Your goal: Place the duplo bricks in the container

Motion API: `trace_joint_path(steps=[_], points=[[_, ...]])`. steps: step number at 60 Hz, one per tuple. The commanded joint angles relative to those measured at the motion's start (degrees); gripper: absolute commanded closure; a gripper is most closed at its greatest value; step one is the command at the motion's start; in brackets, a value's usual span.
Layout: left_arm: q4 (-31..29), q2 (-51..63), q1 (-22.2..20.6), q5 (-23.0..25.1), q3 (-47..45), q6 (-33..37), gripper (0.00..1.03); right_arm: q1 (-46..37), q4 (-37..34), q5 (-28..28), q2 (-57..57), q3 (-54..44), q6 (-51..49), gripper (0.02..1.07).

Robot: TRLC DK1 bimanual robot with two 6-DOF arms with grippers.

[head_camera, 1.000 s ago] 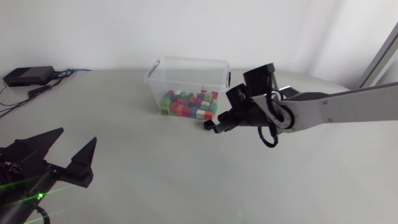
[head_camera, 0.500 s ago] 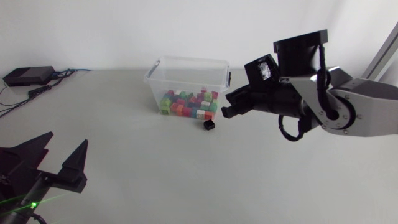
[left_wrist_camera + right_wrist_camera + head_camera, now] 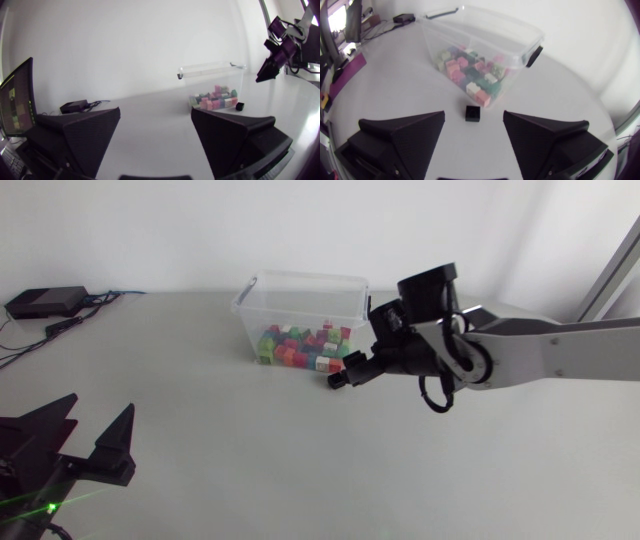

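From the head view, you see the clear container [image 3: 300,305] at the far side of the worktop [image 3: 250,460], with a heap of coloured bricks [image 3: 300,345] in it. One black brick [image 3: 337,380] lies on the worktop just outside its near wall. Your right tool [image 3: 347,373] seems to hang just above that brick. Your left tool [image 3: 82,442] is well apart from it, fingers spread.

In the left wrist view, that tool gapes wide and holds nothing.

In the right wrist view, the fingers stand apart, with the black brick ahead between them and clear of both.
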Motion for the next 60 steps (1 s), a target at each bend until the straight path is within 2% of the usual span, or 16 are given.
trace_joint_path(steps=[1, 8, 20, 31, 44, 51, 60], points=[[-0.1, -0.5, 0.4, -0.3, -1.3, -1.8, 0.05, -0.7, 1.5, -0.7, 6.0, -0.4, 1.2, 0.06], [0.1, -0.5, 1.1, -0.4, -1.4, -1.6, 0.05, -0.8, 2.2, -1.2, 12.7, 2.7, 1.0, 0.06], [0.7, -0.5, 4.7, -0.4, -1.7, -1.6, 0.05, 0.1, 3.0, -1.2, 21.2, 8.1, 0.3, 0.06], [3.8, -0.6, 5.0, -0.3, -3.2, -1.6, 0.05, 0.6, 3.5, -1.0, 25.4, 12.5, 0.3, 0.07], [3.4, -0.5, 5.1, -0.3, -3.2, -1.6, 0.05, 0.1, -4.1, -1.7, 28.0, 19.2, 0.3, 0.07], [3.4, -0.5, 5.1, -0.3, -3.2, -1.6, 0.05, -0.3, -10.7, -2.8, 29.4, 23.4, 0.3, 0.07], [3.4, -0.5, 5.1, -0.3, -3.2, -1.6, 0.05, -0.5, -16.1, -3.3, 30.8, 27.3, -0.2, 0.14]])
